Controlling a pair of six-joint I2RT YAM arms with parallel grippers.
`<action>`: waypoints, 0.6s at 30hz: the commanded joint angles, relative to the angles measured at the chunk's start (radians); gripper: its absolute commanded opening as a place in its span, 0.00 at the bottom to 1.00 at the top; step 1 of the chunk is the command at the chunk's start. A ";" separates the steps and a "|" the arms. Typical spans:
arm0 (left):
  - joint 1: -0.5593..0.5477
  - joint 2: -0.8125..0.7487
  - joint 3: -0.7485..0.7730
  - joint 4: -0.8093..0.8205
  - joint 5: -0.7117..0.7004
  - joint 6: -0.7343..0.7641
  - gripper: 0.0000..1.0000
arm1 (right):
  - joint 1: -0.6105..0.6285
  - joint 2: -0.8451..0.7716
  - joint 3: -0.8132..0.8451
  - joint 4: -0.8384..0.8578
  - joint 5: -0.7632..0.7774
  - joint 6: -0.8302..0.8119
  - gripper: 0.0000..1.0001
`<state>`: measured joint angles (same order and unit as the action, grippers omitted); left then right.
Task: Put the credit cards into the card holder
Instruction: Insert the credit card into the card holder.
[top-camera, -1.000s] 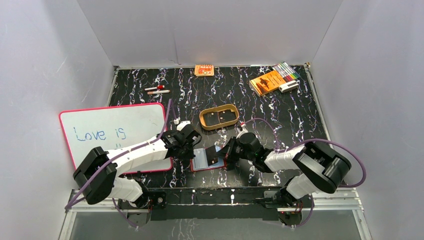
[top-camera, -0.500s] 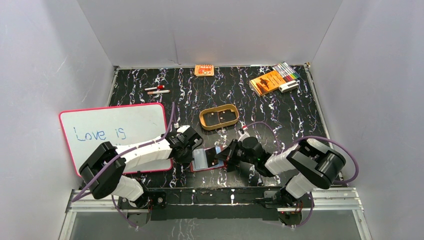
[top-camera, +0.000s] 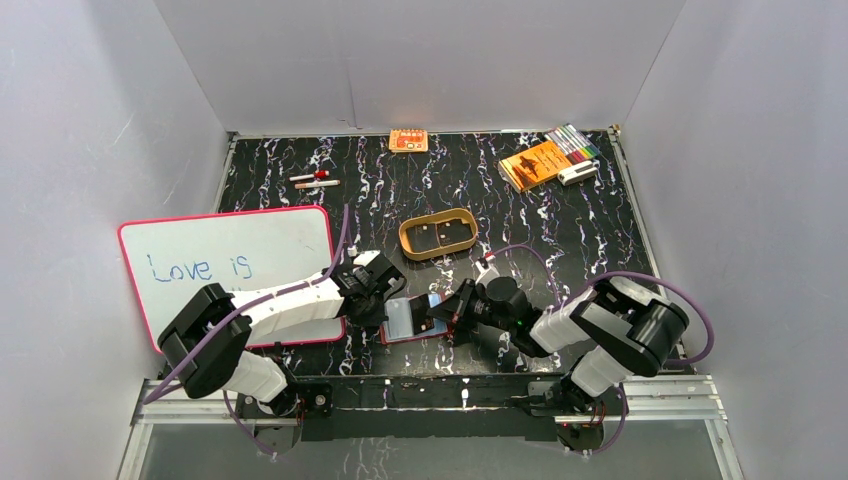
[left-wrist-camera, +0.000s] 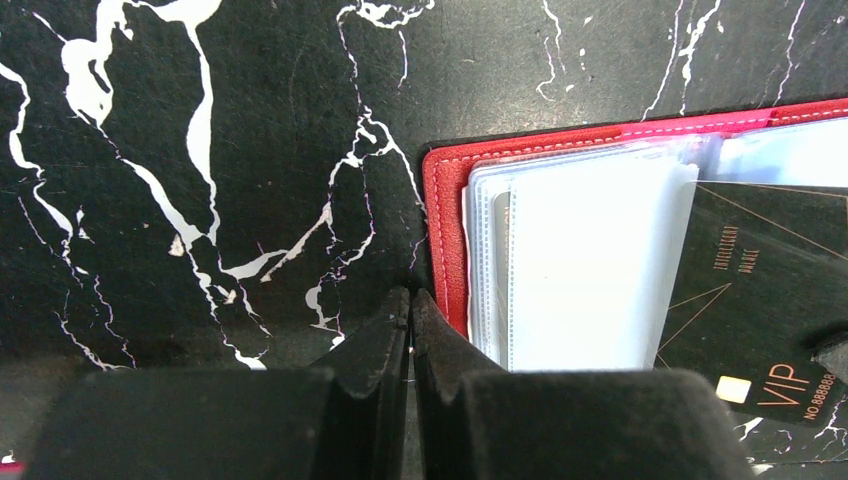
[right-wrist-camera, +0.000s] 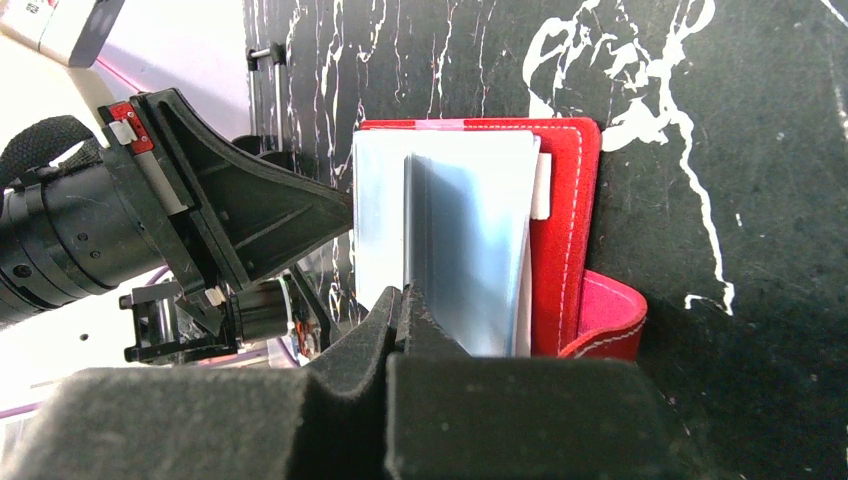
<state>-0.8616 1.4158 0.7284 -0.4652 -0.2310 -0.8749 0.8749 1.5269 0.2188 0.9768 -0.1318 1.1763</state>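
The red card holder (top-camera: 388, 336) (left-wrist-camera: 445, 200) (right-wrist-camera: 565, 230) lies open near the front edge, its pale clear sleeves (left-wrist-camera: 580, 270) fanned up. A dark credit card (left-wrist-camera: 760, 290) marked VIP rests over its right half, its left edge meeting the sleeves. My right gripper (top-camera: 441, 319) (right-wrist-camera: 403, 295) is shut on that card, which shows edge-on among the sleeves in the right wrist view. My left gripper (top-camera: 384, 306) (left-wrist-camera: 411, 296) is shut with nothing in it, its tips down on the table against the holder's left edge. The snap tab (right-wrist-camera: 605, 315) curls up on the right.
A whiteboard (top-camera: 230, 268) lies under my left arm. A tan oval tray (top-camera: 437, 236) sits just behind the holder. At the back are an orange packet (top-camera: 408, 140), an orange booklet (top-camera: 533, 164), markers (top-camera: 573, 142) and pens (top-camera: 315, 180).
My left gripper has closed and settled beside the holder's left edge. My right gripper has stayed almost still over the holder with the dark card.
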 joint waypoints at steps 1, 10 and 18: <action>-0.004 0.012 -0.032 -0.006 0.010 -0.008 0.02 | 0.008 0.020 -0.002 0.098 0.015 0.009 0.00; -0.004 0.012 -0.035 0.001 0.019 -0.009 0.02 | 0.011 0.080 0.009 0.157 -0.002 0.029 0.00; -0.004 0.011 -0.041 0.010 0.026 -0.012 0.01 | 0.023 0.135 0.014 0.214 0.001 0.065 0.00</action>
<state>-0.8616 1.4158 0.7261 -0.4519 -0.2249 -0.8749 0.8833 1.6367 0.2188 1.1023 -0.1333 1.2243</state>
